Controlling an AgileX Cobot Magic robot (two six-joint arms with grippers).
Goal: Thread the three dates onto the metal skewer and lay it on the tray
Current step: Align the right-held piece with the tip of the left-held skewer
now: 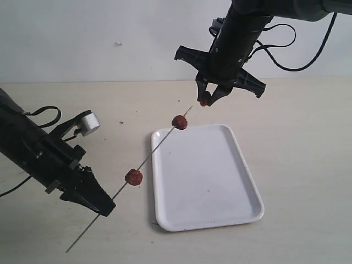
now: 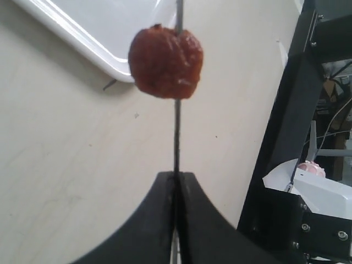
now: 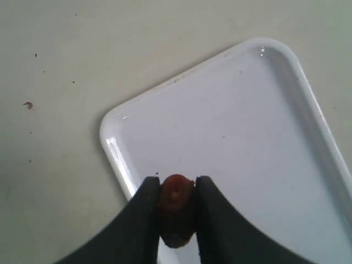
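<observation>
Third date (image 1: 204, 102): pinched between right gripper (image 1: 211, 97) jaws, in air past tray (image 1: 165, 220) far corner, just beyond free tip of metal skewer (image 1: 157, 149).
Skewer axis: slants up from left gripper (image 1: 105, 207), clamped shut on shaft, toward right claw.
Upper date (image 1: 179, 122) and lower date (image 1: 133, 176) already threaded.
Next, likely: line date up with axis, push onto tip.

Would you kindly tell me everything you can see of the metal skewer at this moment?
The metal skewer is a very thin, straight, grey rod that looks like metal. It is held in the air, slanting upward from the left gripper, which is shut on it near its lower end, with a short tail sticking out behind. Two dates are threaded on it: the lower date and the upper date. Its tip points at the third date, held in the right gripper; they do not touch yet.
</observation>
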